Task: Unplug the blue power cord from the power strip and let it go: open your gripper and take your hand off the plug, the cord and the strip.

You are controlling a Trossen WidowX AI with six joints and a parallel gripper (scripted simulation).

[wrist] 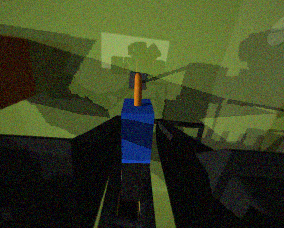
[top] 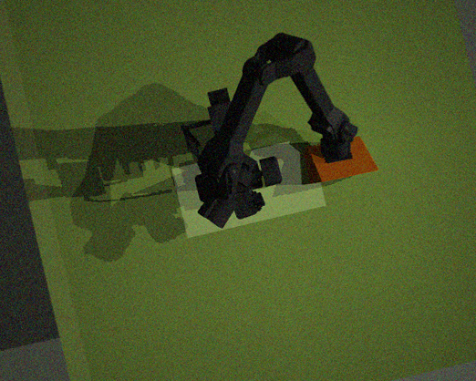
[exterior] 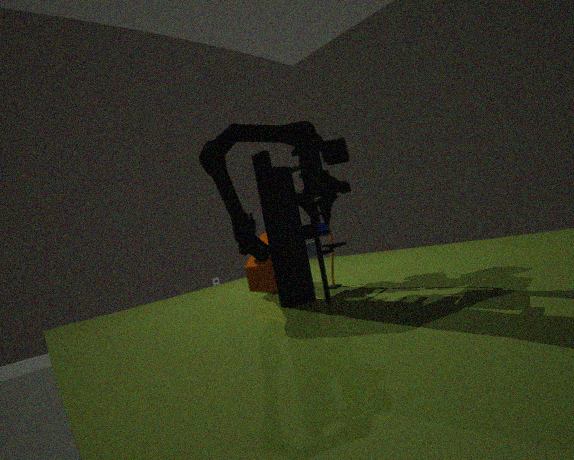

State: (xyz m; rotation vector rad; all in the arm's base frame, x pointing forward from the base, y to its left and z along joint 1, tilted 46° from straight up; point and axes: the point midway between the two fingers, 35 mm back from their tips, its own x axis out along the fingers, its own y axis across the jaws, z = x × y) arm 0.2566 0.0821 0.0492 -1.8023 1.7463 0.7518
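Gripping blue plug (orange stub on top); jaws closed on it; no writing legible.

Near mid-counter: a mat, with a block touching its right end. On the block, the arm base. Above the mat's left part, the tool. Between the tool fingers, off the counter, the plug. From the plug's far end, the cord, down towards the mat. In the exterior view, an upright post before the arm.
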